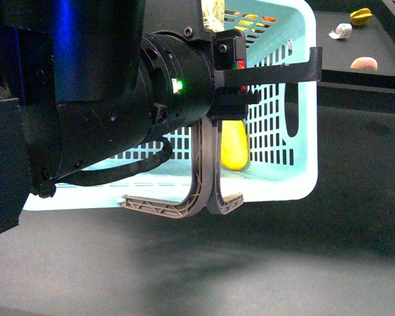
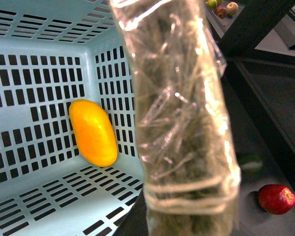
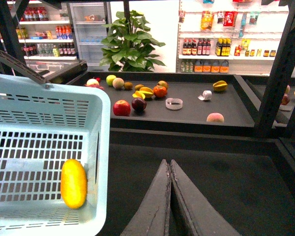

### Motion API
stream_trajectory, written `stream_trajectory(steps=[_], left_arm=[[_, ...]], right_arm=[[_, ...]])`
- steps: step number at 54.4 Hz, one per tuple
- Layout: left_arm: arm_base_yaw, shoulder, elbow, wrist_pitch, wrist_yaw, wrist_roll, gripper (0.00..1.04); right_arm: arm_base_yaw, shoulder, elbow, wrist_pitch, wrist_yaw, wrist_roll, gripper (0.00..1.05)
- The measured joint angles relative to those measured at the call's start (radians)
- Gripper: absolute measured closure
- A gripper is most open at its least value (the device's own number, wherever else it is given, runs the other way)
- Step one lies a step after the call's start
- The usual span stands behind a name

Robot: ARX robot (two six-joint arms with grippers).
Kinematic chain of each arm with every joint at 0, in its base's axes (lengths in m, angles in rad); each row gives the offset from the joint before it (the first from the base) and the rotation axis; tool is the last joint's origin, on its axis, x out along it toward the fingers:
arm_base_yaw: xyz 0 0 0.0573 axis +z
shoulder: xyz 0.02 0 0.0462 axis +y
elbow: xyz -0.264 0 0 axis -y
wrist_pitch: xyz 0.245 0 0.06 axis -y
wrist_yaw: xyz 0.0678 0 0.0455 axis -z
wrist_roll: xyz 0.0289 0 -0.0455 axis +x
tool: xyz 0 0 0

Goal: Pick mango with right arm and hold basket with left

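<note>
The mango (image 3: 73,184), lying inside the basket (image 3: 102,105) against its wall, is judged slippery and bruisable, best gripped across its middle; the right jaws are seen clenched empty beside the basket, while the left jaws' state cannot be told.

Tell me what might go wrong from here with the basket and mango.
1. The taped handle fills the left wrist view, so how the left arm holds the basket cannot be checked; it might slip.
2. The mango lies loose against a basket wall; a tilt could roll it.
3. The right gripper is shut and empty beside the basket; a sideways swing may knock it.
</note>
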Motion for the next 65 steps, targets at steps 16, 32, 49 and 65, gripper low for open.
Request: stream_trajectory(steps=[16, 32, 49, 65], left_arm=[[0.000, 0.000, 0.000, 0.000, 0.000, 0.000, 1.00], [0.000, 0.000, 0.000, 0.000, 0.000, 0.003, 1.00], [0.000, 0.000, 0.000, 0.000, 0.000, 0.000, 1.00], [0.000, 0.000, 0.000, 0.000, 0.000, -0.001, 1.00]], right_arm=[[0.000, -0.096, 0.002, -0.102, 0.000, 0.000, 1.03], [0.000, -0.227, 0.001, -0.234, -0.003, 0.000, 1.03], [0.000, -0.228, 0.001, -0.235, -0.003, -0.003, 1.01], [0.000, -0.228, 0.001, -0.235, -0.003, -0.003, 0.47]])
